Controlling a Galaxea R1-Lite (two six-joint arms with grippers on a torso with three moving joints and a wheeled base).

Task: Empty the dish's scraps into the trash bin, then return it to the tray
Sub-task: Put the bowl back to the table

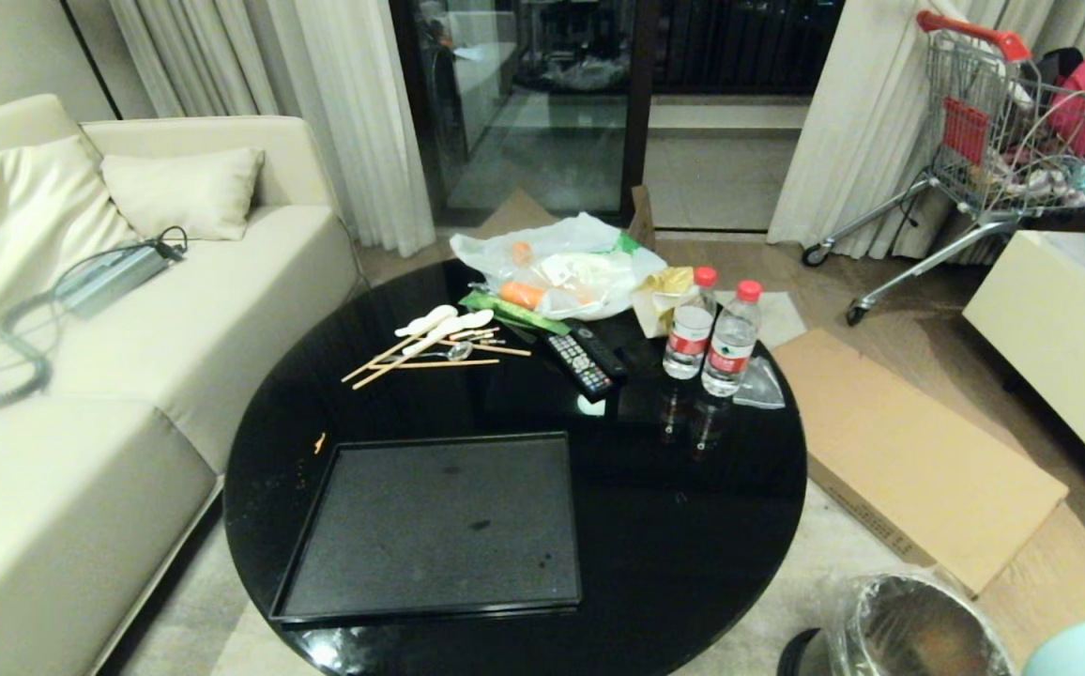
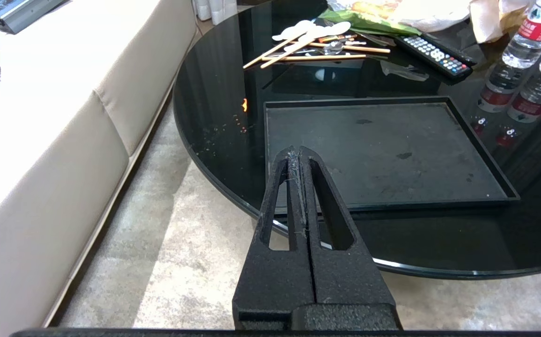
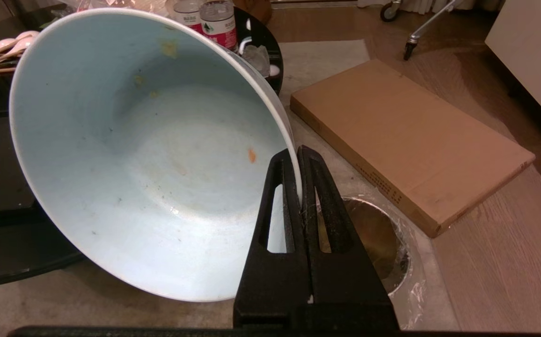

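My right end effector (image 3: 298, 152) is clamped on the rim of the glossy pale blue round dish (image 3: 149, 154), tilted above the shiny metal bag-lined trash bin (image 3: 373, 238); my left end effector (image 2: 297, 152) is pressed together near the flat black rectangular tray (image 2: 383, 145).

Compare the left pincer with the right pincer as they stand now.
The left pincer is shut on nothing; the right pincer is shut on the rim of the dish. The left pincer hangs before the tray on the black table; the right pincer is off the table's edge, above the trash bin on the floor. Both are black, with slotted fingers.
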